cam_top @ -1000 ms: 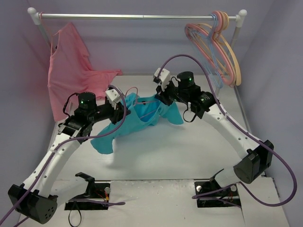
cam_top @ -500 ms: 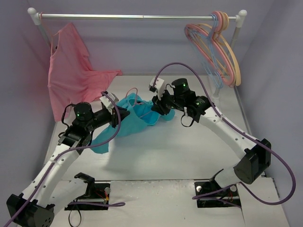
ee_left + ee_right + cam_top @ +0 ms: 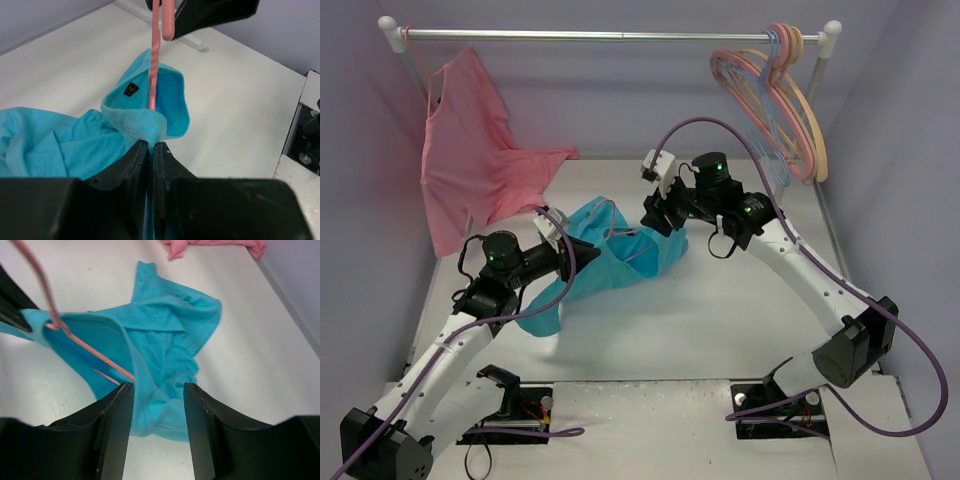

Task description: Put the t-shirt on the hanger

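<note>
- Gripping cloth, the left gripper [image 3: 149,146] has its jaws pressed together on a fold of the t-shirt [image 3: 60,145] right at the collar. The hanger [image 3: 152,75] rises straight up out of the neck hole just beyond that pinch
- Whether the wire itself is caught in that pinch, I cannot tell
- First danger: the thin pink wire looks propped by little more than bunched cloth, so a tug from the left side could tip it or drag it back out of the collar
- Second danger: the right gripper [image 3: 159,386] has its jaws standing apart with nothing clamped. Closing from here could catch cloth alone and miss the wire, or trap both layers and stop the shoulder sliding on
- Third danger: much of the shirt is crumpled on the table [image 3: 740,320], and a lift could fold a sleeve under the hanger arm
- Position check from the right wrist: teal cloth lies in and beyond the gap between the fingers. A hanger arm runs inside the stretched shirt edge and ends just beside the finger on the left of that view
- From above, the shirt sits between the two grippers, touching the left one and close under the right
</note>
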Robot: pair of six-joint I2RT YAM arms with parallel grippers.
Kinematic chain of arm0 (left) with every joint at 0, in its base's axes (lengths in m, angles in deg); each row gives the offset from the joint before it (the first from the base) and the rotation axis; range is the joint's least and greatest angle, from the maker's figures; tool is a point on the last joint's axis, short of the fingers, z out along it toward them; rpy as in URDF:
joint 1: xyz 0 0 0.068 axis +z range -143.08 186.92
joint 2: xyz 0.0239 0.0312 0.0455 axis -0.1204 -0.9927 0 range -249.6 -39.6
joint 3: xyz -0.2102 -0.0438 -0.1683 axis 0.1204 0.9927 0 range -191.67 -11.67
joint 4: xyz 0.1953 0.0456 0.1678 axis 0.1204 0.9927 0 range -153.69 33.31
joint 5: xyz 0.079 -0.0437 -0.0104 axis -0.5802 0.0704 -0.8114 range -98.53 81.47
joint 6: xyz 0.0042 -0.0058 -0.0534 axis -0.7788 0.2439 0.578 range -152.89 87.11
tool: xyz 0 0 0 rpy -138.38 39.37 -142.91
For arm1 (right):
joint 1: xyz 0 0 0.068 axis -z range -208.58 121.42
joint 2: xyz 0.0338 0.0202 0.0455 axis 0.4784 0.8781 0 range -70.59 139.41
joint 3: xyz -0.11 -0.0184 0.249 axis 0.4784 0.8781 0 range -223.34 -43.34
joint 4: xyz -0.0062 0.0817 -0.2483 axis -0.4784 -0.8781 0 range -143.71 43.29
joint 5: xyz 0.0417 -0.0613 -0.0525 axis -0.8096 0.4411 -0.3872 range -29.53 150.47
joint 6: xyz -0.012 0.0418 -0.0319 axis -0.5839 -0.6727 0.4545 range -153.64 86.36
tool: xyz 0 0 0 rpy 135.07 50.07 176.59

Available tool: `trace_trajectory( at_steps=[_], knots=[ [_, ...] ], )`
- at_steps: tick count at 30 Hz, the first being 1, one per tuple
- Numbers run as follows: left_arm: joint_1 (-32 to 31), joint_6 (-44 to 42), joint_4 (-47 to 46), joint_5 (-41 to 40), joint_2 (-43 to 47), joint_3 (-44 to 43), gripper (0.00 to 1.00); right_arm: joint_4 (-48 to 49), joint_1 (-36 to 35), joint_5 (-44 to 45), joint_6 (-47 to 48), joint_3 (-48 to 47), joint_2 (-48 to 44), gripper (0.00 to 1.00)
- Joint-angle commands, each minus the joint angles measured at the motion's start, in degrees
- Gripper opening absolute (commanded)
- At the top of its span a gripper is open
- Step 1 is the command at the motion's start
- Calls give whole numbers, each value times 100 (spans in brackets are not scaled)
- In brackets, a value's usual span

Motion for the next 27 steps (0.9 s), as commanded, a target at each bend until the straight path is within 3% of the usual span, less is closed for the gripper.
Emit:
trace_trajectory(
  at_steps=[1, 10, 19, 27],
  knots=[
    [-12, 43, -807, 157, 179, -244, 0, -76, 372, -198, 338, -404, -119, 45],
    [-12, -27, -763, 271, 118, -270, 0, -1008, 655, -68, 1727, -353, 118, 45],
    [-12, -106, -632, 402, 30, -481, 0, -517, 655, 372, 2456, 597, 180, 51],
    [-12, -115, -561, 604, -111, -630, 0, 72, 646, 355, 2563, 1098, 162, 57]
  ],
)
